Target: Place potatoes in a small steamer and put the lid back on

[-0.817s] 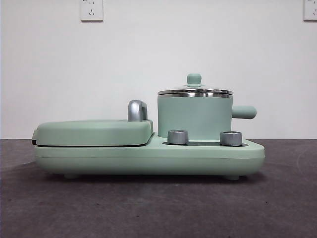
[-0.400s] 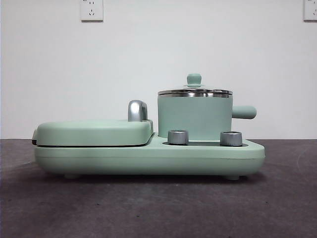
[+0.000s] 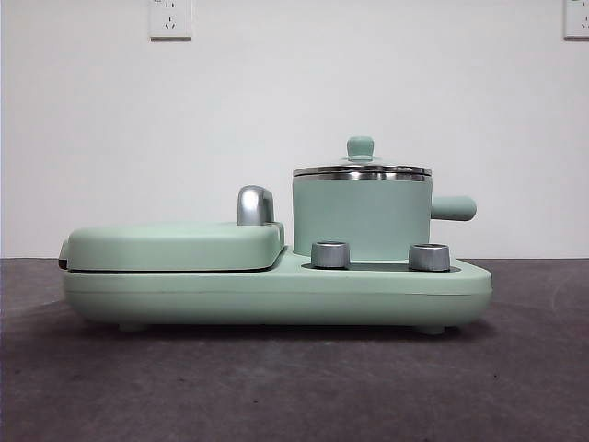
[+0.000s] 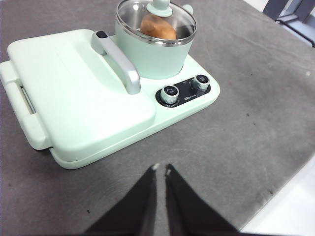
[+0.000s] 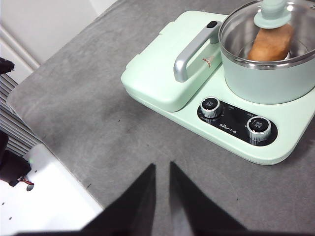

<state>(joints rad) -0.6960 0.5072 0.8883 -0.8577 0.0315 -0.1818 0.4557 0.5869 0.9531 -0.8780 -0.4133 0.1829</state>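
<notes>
Potato (image 4: 157, 27) inside steamer (image 3: 362, 219), lid (image 4: 155, 19) seated.
Both grippers (image 4: 161, 169) (image 5: 162, 167) clear, jaws nearly closed, empty; just verify the lid sits flush.

Level front (wrists overhead), shared steamer (image 3: 361, 216)

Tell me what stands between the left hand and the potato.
The glass lid does: it sits on the small steamer with the potato inside, under it. The left hand hangs over bare table, apart.

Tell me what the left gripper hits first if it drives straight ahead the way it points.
Probably bare grey table, then the mint-green cooker base near the flat griddle cover's front edge. The left gripper has nothing else in line; depth is hard to judge.
</notes>
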